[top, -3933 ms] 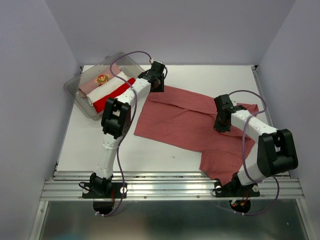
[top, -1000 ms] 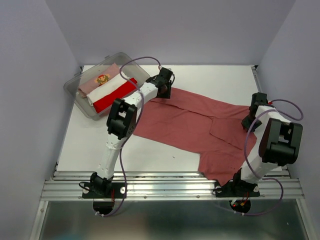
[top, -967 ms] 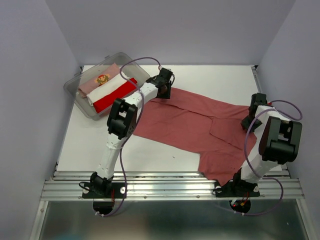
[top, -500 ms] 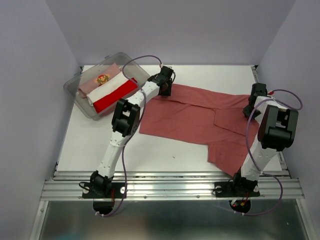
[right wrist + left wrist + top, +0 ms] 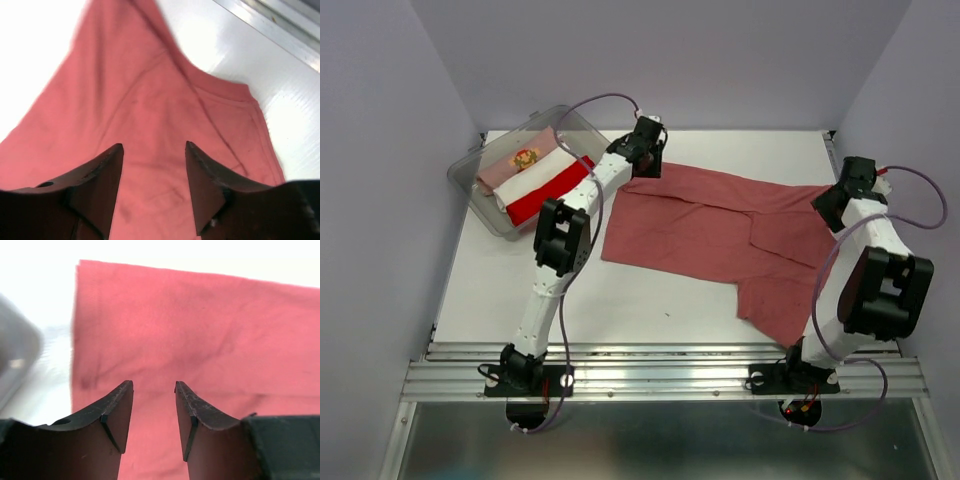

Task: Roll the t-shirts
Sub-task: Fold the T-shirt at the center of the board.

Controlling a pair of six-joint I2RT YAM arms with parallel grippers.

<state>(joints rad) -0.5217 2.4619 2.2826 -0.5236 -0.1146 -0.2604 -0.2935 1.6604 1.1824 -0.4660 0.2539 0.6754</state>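
Observation:
A large brick-red t-shirt [image 5: 720, 235] lies spread flat across the table, one part folded over near its right side. My left gripper [image 5: 643, 163] hovers open over its far left corner, and the left wrist view shows bare cloth [image 5: 200, 330] between the fingers of the left gripper [image 5: 153, 385]. My right gripper [image 5: 833, 204] is open above the far right corner. In the right wrist view the right gripper [image 5: 154, 146] has only red cloth [image 5: 150, 100] beneath it. Pale pink [image 5: 518, 160], white [image 5: 535, 177] and bright red [image 5: 550, 192] rolled t-shirts lie side by side in the tub.
The clear plastic tub [image 5: 470, 187] stands at the far left corner of the table, close to the left arm. A metal rail [image 5: 660, 365] runs along the near edge. The table's right rail [image 5: 280, 25] is close to the right gripper. Walls close in on three sides.
Both arms pulled the red shirt toward the far side and it now lies straighter. The right gripper has opened and lifted off the cloth; the left gripper has drawn back a little.

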